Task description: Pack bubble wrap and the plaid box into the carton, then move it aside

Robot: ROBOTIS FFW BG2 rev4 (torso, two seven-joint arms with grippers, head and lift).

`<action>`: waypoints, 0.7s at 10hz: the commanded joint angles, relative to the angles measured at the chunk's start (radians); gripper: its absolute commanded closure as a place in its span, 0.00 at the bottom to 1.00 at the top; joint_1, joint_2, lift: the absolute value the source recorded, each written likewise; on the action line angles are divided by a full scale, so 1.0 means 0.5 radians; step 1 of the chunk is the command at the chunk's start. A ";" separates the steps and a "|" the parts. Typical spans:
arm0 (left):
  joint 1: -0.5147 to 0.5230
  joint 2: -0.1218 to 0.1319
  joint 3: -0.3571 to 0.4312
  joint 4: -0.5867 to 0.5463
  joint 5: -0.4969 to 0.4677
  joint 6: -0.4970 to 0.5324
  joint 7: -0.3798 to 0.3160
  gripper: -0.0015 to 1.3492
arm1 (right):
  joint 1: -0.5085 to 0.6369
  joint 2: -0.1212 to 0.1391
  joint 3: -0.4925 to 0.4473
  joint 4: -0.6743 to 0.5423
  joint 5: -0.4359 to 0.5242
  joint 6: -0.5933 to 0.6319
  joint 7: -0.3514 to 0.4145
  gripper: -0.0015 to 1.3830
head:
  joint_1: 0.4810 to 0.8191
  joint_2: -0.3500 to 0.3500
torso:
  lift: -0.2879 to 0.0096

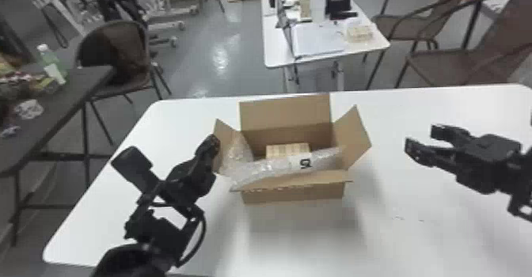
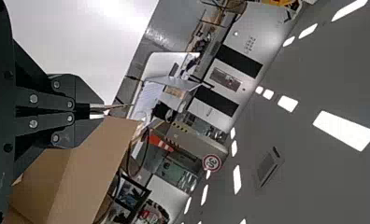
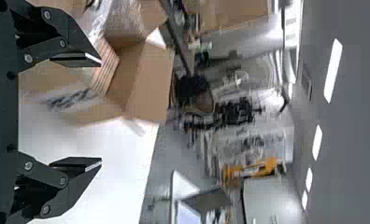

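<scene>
Resting on the white table, the carton is seen with its top uncovered and its flaps spread: the rear flap is raised, the side flaps are angled outward, and the front flap is folded out. The plaid box is held inside the carton, toward its middle. Bubble wrap is laid across the front of the opening, partly over the front flap, and is also bunched up beside the left flap. The left gripper is positioned at that left side, with its fingers pressed together; nothing can be made out between them, and whether the flap is touched cannot be told. The right gripper is held over the table, well apart from the carton on the right, with its fingers spread wide and nothing gripped between them.
</scene>
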 commanded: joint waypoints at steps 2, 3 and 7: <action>0.061 -0.007 0.059 -0.005 -0.017 -0.091 0.031 0.90 | 0.410 0.002 -0.306 -0.055 0.010 -0.263 -0.087 0.36 | 0.63 0.72 | 0.41; 0.086 -0.025 0.099 -0.005 -0.026 -0.140 0.071 0.90 | 0.511 0.002 -0.376 -0.030 -0.008 -0.469 -0.090 0.36 | 0.63 0.68 | 0.41; 0.125 -0.227 0.421 0.051 -0.253 -0.416 0.225 0.90 | 0.695 0.002 -0.453 0.022 -0.060 -0.628 -0.124 0.36 | 0.63 0.72 | 0.41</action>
